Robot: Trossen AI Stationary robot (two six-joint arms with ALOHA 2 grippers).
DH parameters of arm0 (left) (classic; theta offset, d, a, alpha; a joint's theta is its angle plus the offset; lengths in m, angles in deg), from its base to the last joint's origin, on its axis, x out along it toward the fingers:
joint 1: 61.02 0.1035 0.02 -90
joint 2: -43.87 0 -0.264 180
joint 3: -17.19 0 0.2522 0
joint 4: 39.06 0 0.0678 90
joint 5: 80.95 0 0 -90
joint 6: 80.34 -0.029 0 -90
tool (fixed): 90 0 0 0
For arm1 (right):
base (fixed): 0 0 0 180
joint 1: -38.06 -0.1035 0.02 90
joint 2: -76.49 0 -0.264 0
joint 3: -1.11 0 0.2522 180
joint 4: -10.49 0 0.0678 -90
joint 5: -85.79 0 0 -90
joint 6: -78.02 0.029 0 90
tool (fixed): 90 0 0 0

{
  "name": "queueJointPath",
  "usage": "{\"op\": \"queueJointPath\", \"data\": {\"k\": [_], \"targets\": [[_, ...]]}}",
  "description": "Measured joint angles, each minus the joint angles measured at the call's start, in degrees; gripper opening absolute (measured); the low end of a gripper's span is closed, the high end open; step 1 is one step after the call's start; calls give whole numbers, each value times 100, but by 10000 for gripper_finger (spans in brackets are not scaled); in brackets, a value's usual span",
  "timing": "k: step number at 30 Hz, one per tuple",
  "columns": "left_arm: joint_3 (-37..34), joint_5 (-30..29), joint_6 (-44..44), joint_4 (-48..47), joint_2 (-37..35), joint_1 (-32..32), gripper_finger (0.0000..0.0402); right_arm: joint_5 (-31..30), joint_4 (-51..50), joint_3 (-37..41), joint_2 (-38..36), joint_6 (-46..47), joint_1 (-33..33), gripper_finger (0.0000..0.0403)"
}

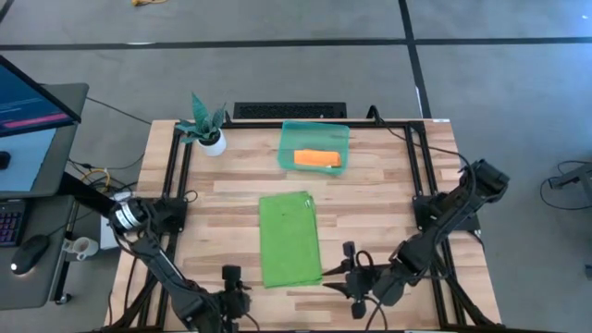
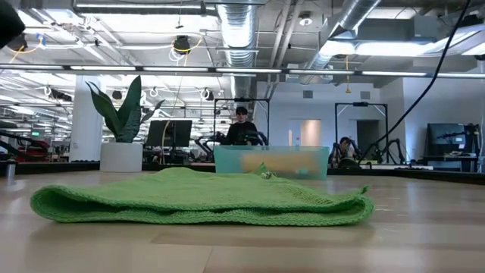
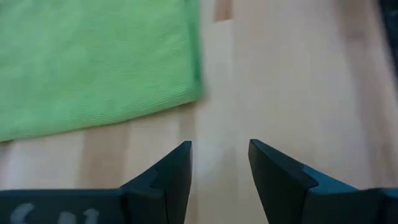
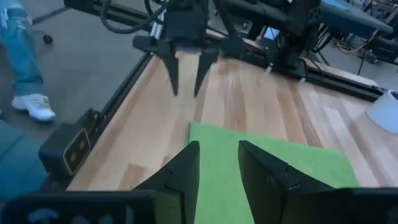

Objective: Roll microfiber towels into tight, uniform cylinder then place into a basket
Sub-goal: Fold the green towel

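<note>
A bright green microfiber towel point(image 1: 289, 239), finely ribbed and folded into a flat oblong, is laid on the pale wooden slat table point(image 1: 388, 185) near its front edge. The orange towel point(image 1: 317, 159), rolled into a short cylinder, is held in the translucent teal plastic basket point(image 1: 289, 139) at the back, beside a white-potted plant point(image 1: 205, 125). The left gripper point(image 3: 219, 169) and the right gripper point(image 4: 218, 167) are seen unclenched and empty, flanking the green towel's front corners.

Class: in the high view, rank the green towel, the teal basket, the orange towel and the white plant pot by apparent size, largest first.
1. Flat bright green microfiber towel
2. Translucent teal plastic basket
3. Rolled orange towel, inside the basket
4. Small white plant pot
</note>
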Motion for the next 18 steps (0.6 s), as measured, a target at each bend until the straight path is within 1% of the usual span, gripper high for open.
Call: {"op": "queueJointPath", "data": {"k": [3, 6, 8, 11, 13, 15, 18], "targets": [[-582, -121, -510, 1153, -339, -32, 153, 17, -67, -165, 26, -9, 36, 134], [-1126, -432, -1156, 2181, -784, 25, 153, 28, -56, -201, 23, -9, 80, 134], [-1404, -655, -1473, 2574, -1027, 142, 153, 43, -120, -195, 23, -13, 111, 134], [-1595, -718, -1547, 2693, -1234, 391, 153, 187, -215, -195, 23, -11, 151, 134], [-1597, -597, -1505, 2728, -1245, 576, 153, 418, -370, -193, 24, -11, 215, 135], [-1581, -345, -1491, 2765, -1224, 756, 153, 551, -458, -193, 26, -11, 271, 140], [-1572, 413, -1490, 2761, -1217, 1021, 153, 623, -537, -193, 26, -11, 341, 156]]}}
